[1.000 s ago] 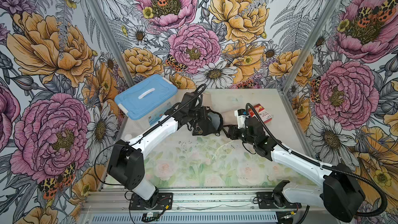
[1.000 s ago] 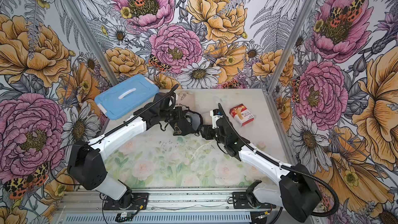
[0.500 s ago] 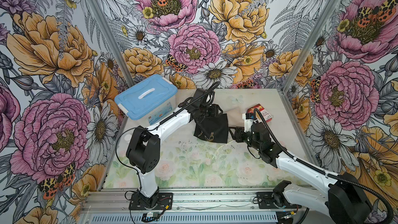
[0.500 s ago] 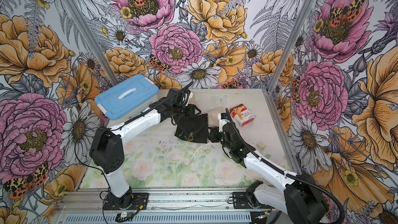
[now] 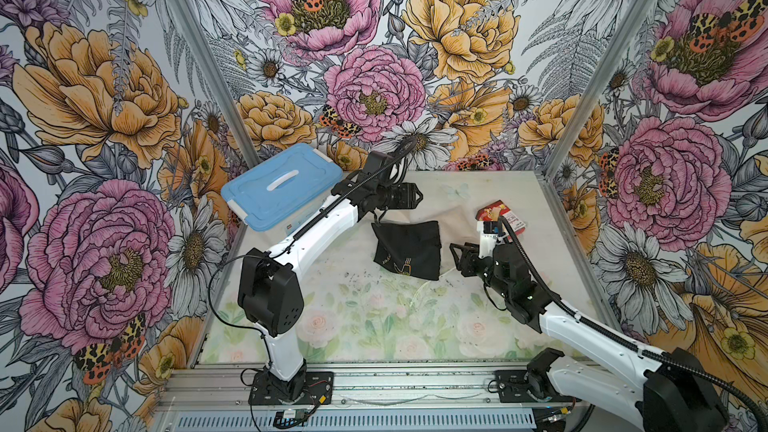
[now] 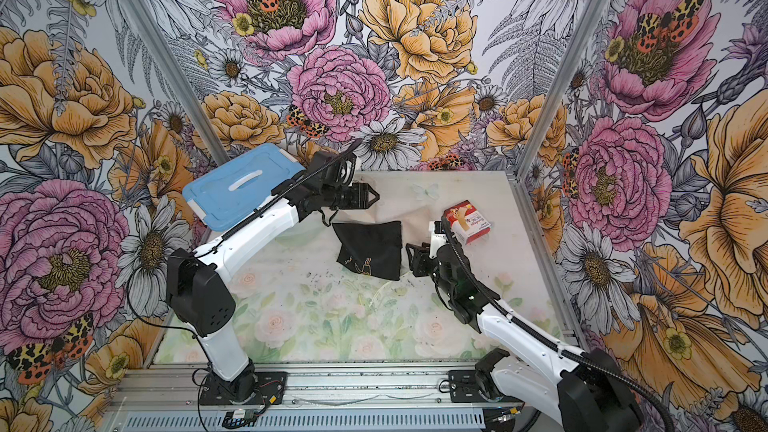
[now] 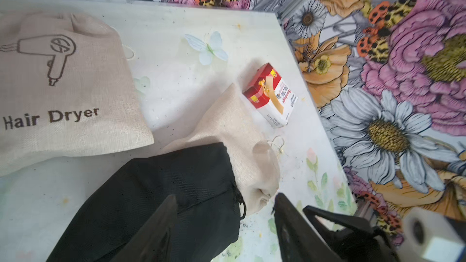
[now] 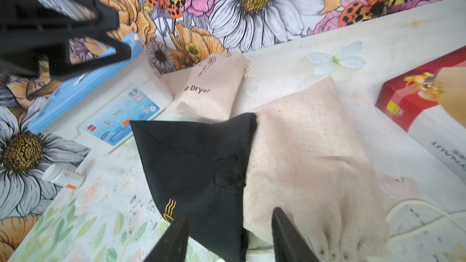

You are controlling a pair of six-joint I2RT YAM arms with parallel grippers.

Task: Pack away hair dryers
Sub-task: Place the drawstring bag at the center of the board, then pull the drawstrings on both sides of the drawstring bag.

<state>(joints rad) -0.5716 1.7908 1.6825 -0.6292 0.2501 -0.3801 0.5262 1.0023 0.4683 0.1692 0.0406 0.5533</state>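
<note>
2 grippers are open and empty: the left gripper (image 5: 409, 197) hangs over the far part of the table (image 5: 365, 326), and the right gripper (image 5: 457, 251) is just beside a black pouch (image 5: 409, 249). Both top views show that pouch, a blue-lidded bin (image 5: 282, 184) and a red-and-white box (image 5: 500, 218). Only the wrist views make 2 more clear: a printed beige pouch (image 7: 63, 84) and a plain beige pouch (image 7: 227, 127) overlapped by the black pouch. The right wrist view alone shows a small white bottle (image 8: 63, 176) near the bin. No view shows the hair dryers; I cannot tell whether the pouches hold them.
</note>
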